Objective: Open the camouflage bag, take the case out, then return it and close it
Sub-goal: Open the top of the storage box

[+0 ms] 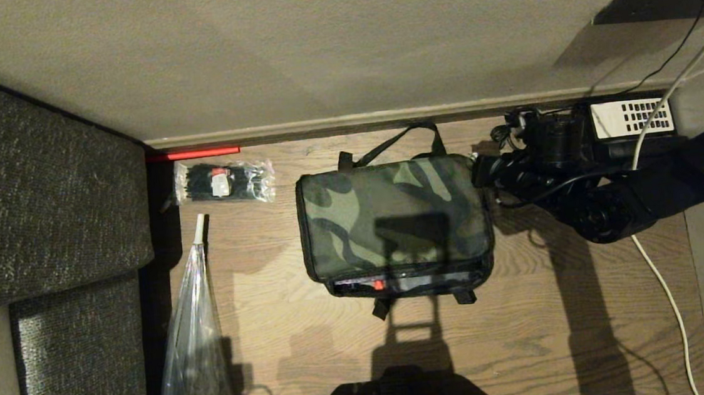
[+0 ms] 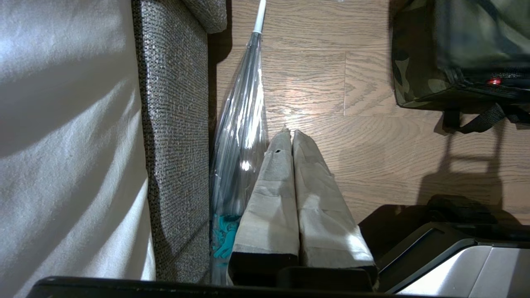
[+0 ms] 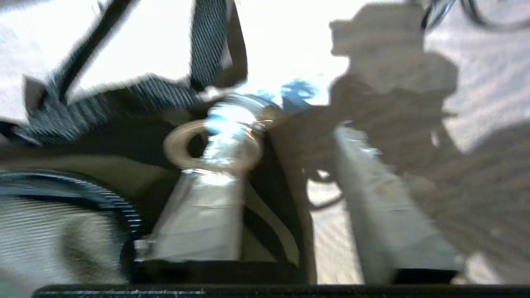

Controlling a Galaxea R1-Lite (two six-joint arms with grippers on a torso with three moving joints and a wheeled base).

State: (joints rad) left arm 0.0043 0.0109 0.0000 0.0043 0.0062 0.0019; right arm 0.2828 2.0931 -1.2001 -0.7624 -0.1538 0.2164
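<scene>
1. Wooden floor [image 1: 526, 334] by the wall.
2. Camouflage bag [image 1: 391, 219]: mid-floor, lid shut.
3. Right gripper [image 3: 285, 136]: parted at the bag's far right corner, holding nothing; should grip the zipper pull squarely.
4. Left gripper [image 2: 292, 134]: clenched, parked.

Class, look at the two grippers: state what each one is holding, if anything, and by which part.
Nothing is held. The right gripper stands open at the camouflage bag's far right corner, beside a metal ring. The left gripper is shut on nothing, parked.

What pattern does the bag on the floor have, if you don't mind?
Green-and-black camouflage on the bag, clearest in the head view.
</scene>
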